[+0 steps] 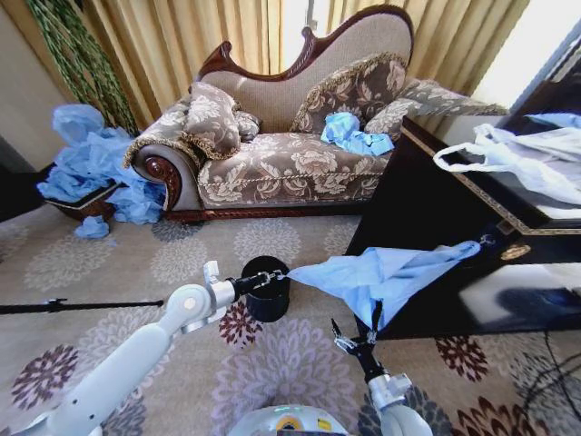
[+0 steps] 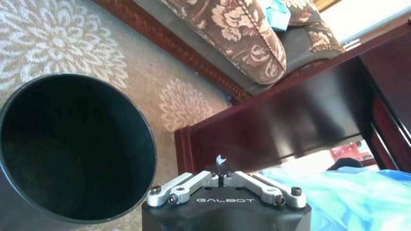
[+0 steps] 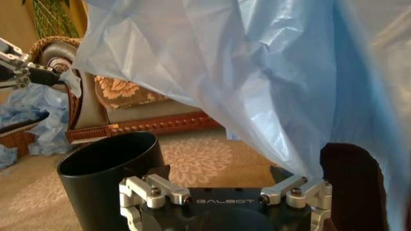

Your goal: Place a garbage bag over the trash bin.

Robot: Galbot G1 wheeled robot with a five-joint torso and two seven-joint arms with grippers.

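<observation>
A sofa (image 1: 290, 136) is filling the upper middle of the head view, with a heap of blue bags (image 1: 91, 168) sitting at the upper left and a dark cabinet (image 1: 454, 218) taking up the right.

The bag (image 1: 381, 277) is hanging spread in the air at centre right, stretched between two points: one corner is reaching toward the cabinet edge, where it is probably snagged or pinned, though I cannot tell how. The stretching is opening the film so its mouth can go over the rim.

The bin (image 1: 270, 289) is standing upright on the carpet at lower centre, just left of the bag and not yet covered.

The left gripper (image 1: 265, 280) is hovering over the bin's rim, pinching a thin tip of film. The right gripper (image 1: 370, 338), lower centre, is reaching up, open, by the bag's lower point.
</observation>
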